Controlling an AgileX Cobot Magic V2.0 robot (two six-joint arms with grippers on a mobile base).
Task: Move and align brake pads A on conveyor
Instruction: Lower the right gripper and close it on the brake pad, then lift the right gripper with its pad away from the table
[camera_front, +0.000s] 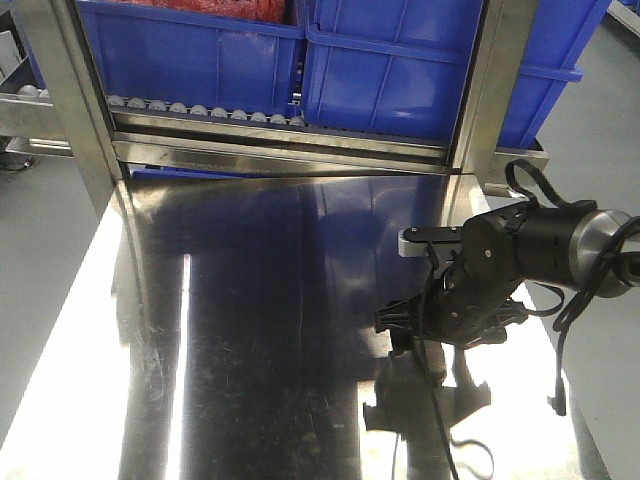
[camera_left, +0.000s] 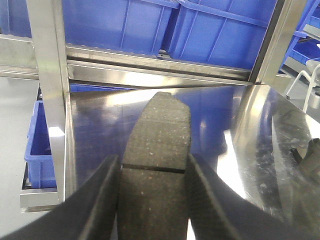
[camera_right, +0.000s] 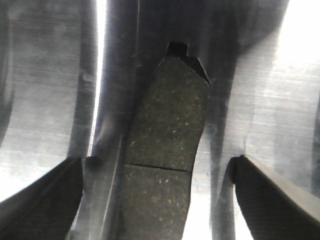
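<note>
The left gripper (camera_left: 152, 167) is squeezing one pad (camera_left: 160, 125) over the near end of the table (camera_front: 250, 300) — the right gripper (camera_right: 157, 165) is hanging wide open and empty, a second pad (camera_right: 170, 120) lying flat on the right between its jaws. A roller conveyor is showing, and the job is looking barely begun.

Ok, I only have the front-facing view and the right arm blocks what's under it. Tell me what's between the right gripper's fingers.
Observer: The right wrist view shows the right gripper open, straddling a dark brake pad lying flat on the steel table; neither finger touches it.
Operator: Now report the left side; it's out of my frame.
Observer: The left gripper is shut on a second brake pad, fingers pressed against both its long edges.
Operator: Give me its heading.
Observer: Its free end points at the shelf of blue bins.
</note>
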